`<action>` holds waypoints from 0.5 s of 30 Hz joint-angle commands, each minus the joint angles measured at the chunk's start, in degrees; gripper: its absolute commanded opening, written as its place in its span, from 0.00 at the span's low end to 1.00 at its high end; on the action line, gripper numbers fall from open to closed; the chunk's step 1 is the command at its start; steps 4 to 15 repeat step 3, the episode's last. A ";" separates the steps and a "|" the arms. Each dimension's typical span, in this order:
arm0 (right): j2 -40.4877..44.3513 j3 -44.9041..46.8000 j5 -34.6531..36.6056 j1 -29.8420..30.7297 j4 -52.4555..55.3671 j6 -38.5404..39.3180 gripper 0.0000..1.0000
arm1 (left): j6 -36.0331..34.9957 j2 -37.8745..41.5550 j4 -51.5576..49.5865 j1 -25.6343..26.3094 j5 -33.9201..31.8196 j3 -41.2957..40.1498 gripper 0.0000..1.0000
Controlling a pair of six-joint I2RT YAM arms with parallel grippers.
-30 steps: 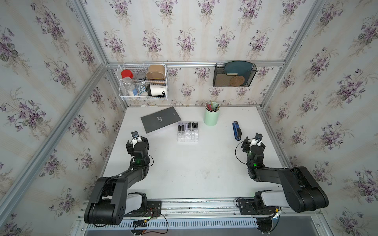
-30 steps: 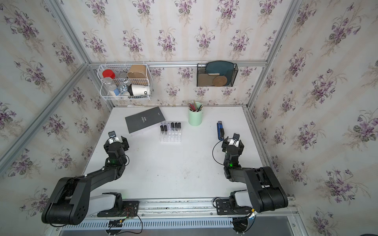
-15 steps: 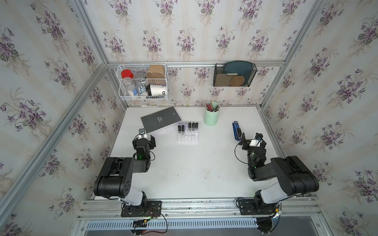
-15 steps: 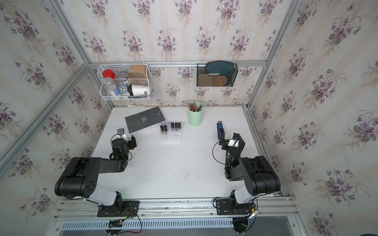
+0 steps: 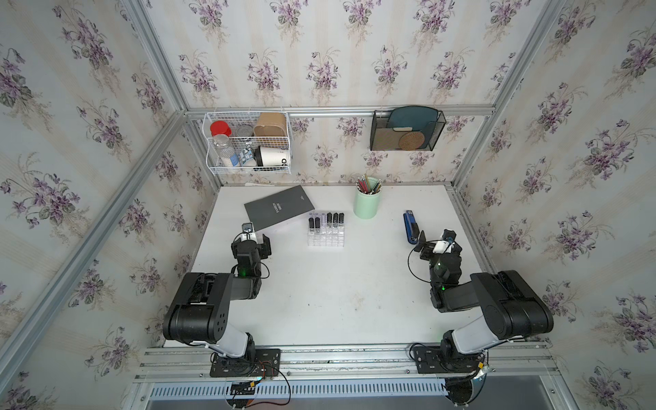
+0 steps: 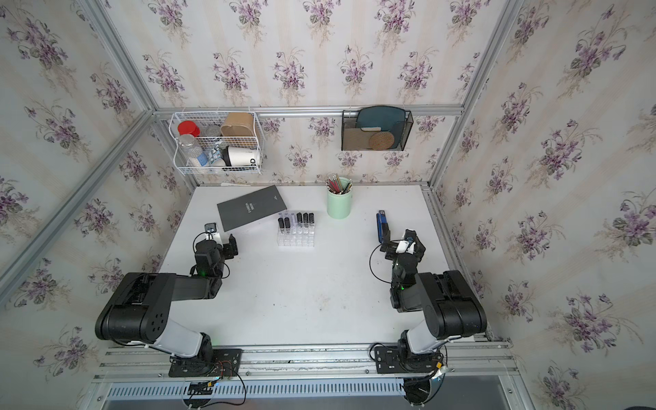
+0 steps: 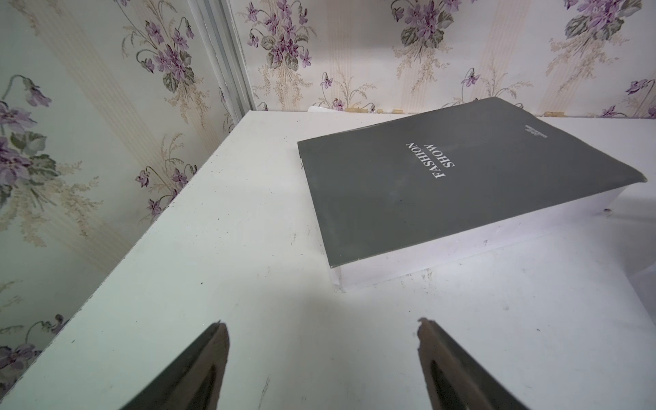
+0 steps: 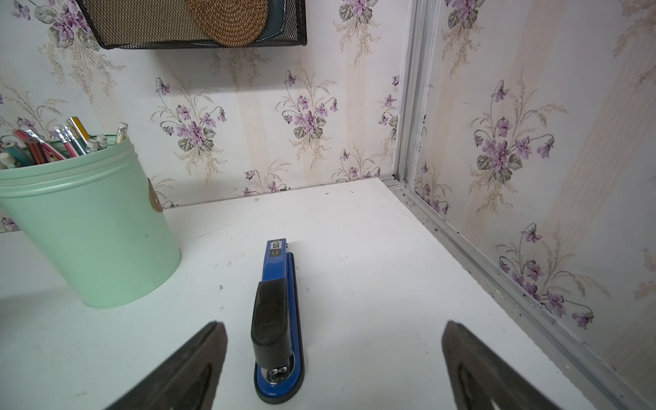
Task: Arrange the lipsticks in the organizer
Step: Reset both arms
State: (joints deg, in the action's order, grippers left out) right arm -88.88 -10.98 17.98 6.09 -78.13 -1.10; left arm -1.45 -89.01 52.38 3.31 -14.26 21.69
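1. Only in both top views are the small clear acrylic grid organizer and the lipsticks seen. Glossy black tubes stand upright in its far cells, with pale lilac ones faint beside them. Neither wrist view shows them.
2. The white title on the dark grey flat book is read only in the left wrist view. The blue stapler and the mint-green cylindrical cup of coloured pencils are seen close only in the right wrist view.
3. The organizer is placed toward the back of the white table, between book and cup, just beside the book's near corner. A wide bare stretch of table is left in front of it, between the two arms. Each gripper is held near its own side edge of the table.
4. Both arms are folded low, with the wrists pointed toward the back wall.
5. The left gripper is spread wide and empty, over bare table just short of the book.
6. The right gripper is likewise spread wide and empty. The stapler's near end is seen between its fingers, apart from both.
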 commanded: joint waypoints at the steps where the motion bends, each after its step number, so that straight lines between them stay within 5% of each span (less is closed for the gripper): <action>1: 0.08 -0.15 -0.22 0.04 -0.27 -0.12 1.00 | -0.57 -0.04 0.88 0.11 0.55 0.22 0.87; 15: 0.07 -0.09 -0.22 0.06 -0.27 -0.13 1.00 | -0.58 0.05 1.61 0.09 0.63 -0.22 0.87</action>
